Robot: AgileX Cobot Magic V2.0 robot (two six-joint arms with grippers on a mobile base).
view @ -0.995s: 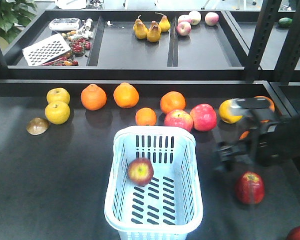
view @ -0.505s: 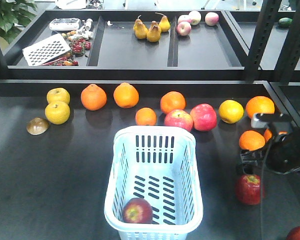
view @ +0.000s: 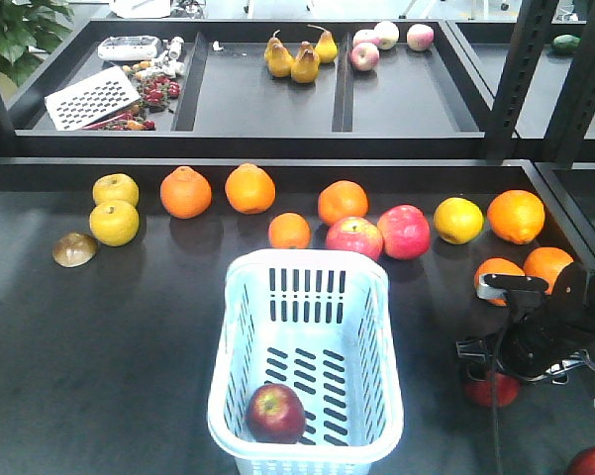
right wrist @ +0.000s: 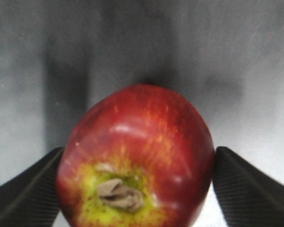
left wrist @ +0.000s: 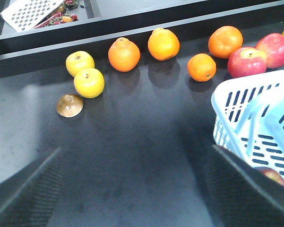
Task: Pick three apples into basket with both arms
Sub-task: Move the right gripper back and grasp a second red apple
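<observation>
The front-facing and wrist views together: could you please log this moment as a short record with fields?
basket: pale blue, centre of table
apple in basket: one, at the near end
right gripper: lowered over an apple, fingers either side, no gaps visible
spare apple: bottom right corner of the table
left gripper: open, holding nothing, above bare table
apples still to load: two
</observation>
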